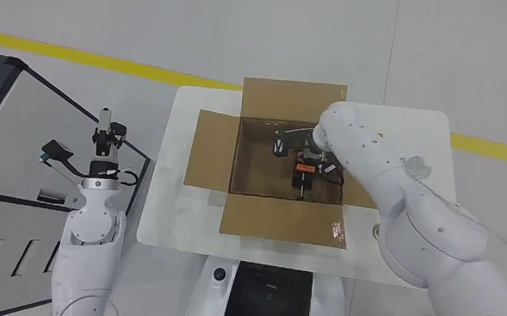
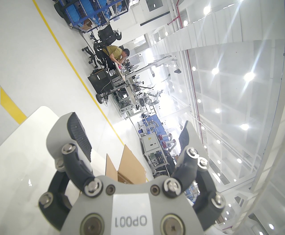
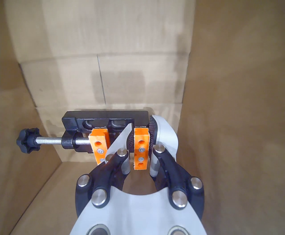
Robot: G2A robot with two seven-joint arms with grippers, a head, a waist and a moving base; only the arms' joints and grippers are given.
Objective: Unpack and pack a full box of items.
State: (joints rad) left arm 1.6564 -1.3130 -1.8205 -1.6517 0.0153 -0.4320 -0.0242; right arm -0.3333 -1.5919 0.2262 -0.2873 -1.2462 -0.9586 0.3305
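The white table carries an open cardboard box. The top view supplies the layout: the box's flaps are folded outward and the right arm bends down into its mouth. The right wrist view adds what shade hides from above: the brown inner walls and the seam across the floor.

In the box is a black vise with two orange blocks. From above it is a dark shape with an orange spot under the arm's wrist, toward the robot's right side of the box. Close up, its threaded screw ends in a black knob near one wall.

The right gripper grasps the vise; one finger stands in the gap between the orange blocks, the other on the outer face of the end block, so that block is pinched between them. Whether the vise rests on the floor or hangs just clear, I cannot tell.

The left gripper is beyond the table's left edge, pointing upward; its ribbed pads are spread wide and hold nothing. Its own view catches a table corner and the box's flaps beyond.
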